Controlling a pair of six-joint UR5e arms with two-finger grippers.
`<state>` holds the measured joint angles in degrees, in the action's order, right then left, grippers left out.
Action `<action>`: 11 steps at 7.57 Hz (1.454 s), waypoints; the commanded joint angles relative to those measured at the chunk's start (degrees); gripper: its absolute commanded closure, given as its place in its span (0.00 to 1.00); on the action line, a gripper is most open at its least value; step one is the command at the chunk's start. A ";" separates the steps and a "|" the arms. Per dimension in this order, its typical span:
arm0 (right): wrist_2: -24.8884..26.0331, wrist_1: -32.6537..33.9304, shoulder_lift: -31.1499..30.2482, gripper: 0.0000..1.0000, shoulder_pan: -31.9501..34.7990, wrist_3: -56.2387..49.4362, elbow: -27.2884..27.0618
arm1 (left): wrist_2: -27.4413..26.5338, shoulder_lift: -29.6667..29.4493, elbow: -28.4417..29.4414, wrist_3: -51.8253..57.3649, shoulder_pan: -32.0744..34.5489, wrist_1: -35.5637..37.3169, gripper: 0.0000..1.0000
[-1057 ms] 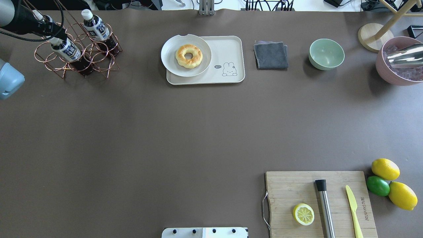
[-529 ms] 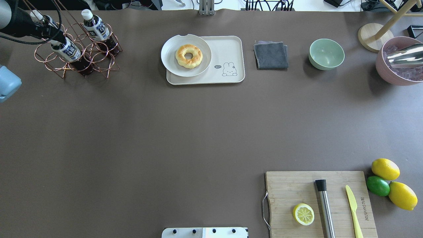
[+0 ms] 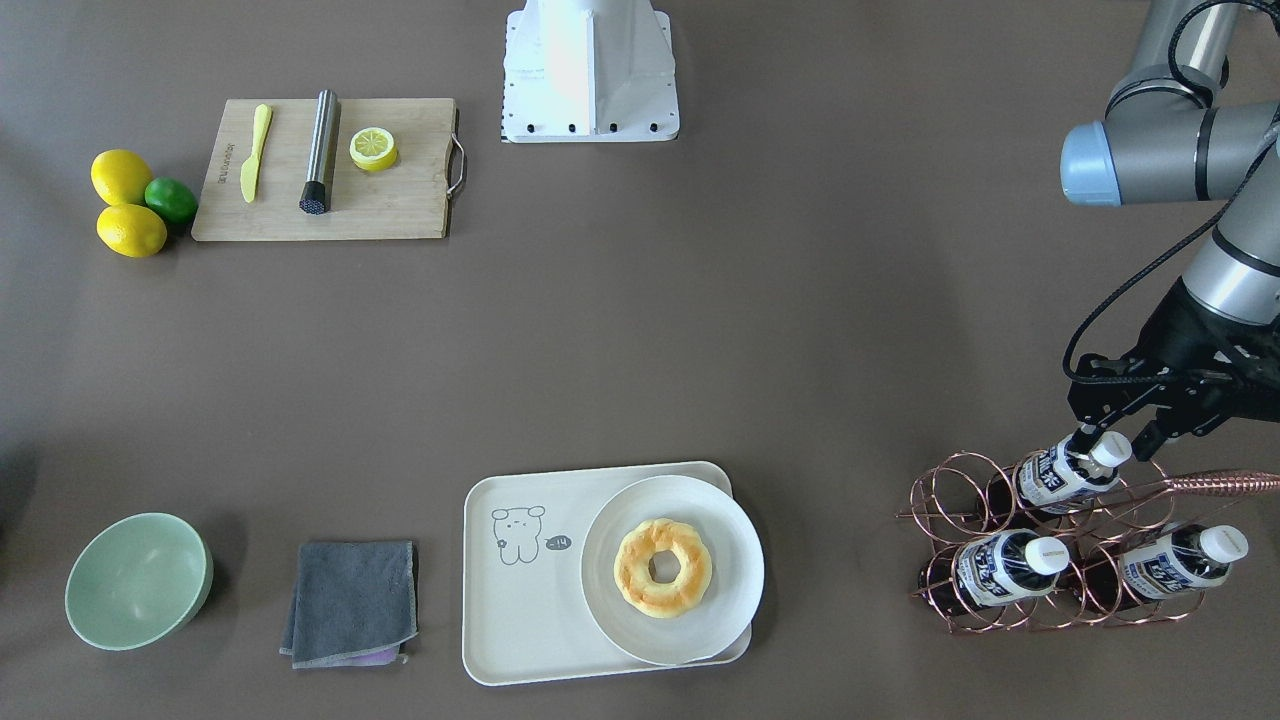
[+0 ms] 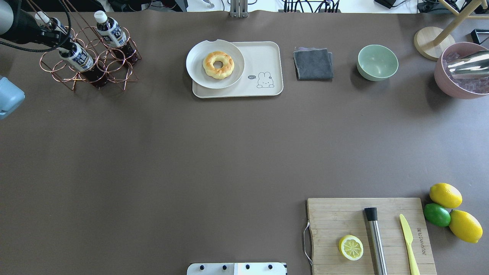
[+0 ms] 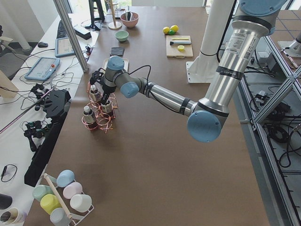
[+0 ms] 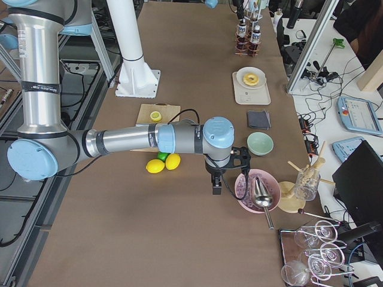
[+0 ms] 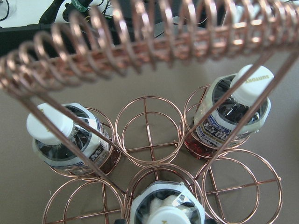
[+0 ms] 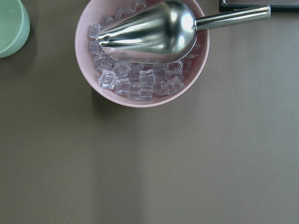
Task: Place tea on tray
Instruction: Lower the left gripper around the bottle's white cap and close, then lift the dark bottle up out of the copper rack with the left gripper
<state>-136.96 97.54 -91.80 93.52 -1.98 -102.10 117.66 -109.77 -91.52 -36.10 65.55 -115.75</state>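
Perhaps "Suntory" on tea cap (image 7: 252,81)

On my left wrist view, the tea (image 7: 166,207) just under the left gripper (image 3: 1113,440) is cut off by the bottom edge, and the fingers are out of shot. Overhead, that gripper covers the tea's cap. My right gripper (image 6: 230,181) is wide open.

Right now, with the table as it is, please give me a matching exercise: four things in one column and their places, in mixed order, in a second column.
Things
1. ring-shaped golden doughnut
2. halved yellow lemon
3. shiny metal scoop
4. small clear plastic tea bottles with white caps

Places
A. in the copper wire rack
B. on the wooden cutting board
C. on the round white plate
D. in the pink bowl of ice cubes

Pairs: 1-C, 2-B, 3-D, 4-A.
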 commanded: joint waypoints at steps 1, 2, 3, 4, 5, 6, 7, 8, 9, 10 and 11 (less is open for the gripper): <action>-0.15 0.02 -0.05 0.00 0.00 -0.04 -0.02 | -0.32 -0.87 0.12 -0.37 0.19 0.70 1.00; -0.15 0.02 0.04 0.00 0.00 -0.04 -0.02 | -0.06 -1.49 0.03 -3.68 1.15 0.88 1.00; -0.24 0.02 0.21 0.00 0.00 -0.04 0.06 | 0.03 -2.10 0.12 -3.89 1.86 1.23 1.00; -0.24 0.02 0.39 0.00 0.00 0.05 0.15 | 0.46 -4.02 -0.23 -3.45 3.95 4.45 1.00; -0.32 0.02 0.48 0.00 0.00 0.05 0.15 | 2.47 -5.00 -1.97 -3.01 5.63 7.87 1.00; -0.33 0.02 0.48 0.00 0.00 0.05 0.15 | 2.40 -5.10 -5.04 -2.92 6.51 11.74 1.00; -0.33 0.02 0.48 0.00 0.00 0.05 0.24 | 2.40 -5.10 -8.72 -2.05 6.96 16.04 1.00; -0.33 0.02 0.39 0.00 0.00 0.05 0.24 | 2.40 -5.01 -12.24 -0.22 7.83 19.74 1.00; -0.33 0.02 0.30 0.00 0.00 -0.04 0.24 | 2.49 -4.84 -15.49 0.59 9.23 22.99 1.00; -0.50 0.02 0.30 0.00 0.00 -0.04 0.15 | 2.49 -5.10 -18.66 1.64 10.38 27.03 1.00; -0.59 0.02 0.04 0.00 0.00 0.05 -0.11 | 2.49 -4.92 -23.13 1.65 10.74 31.51 1.00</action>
<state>-137.37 97.56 -91.48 93.51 -2.00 -101.91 120.12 -114.77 -107.80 -35.30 74.99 -91.57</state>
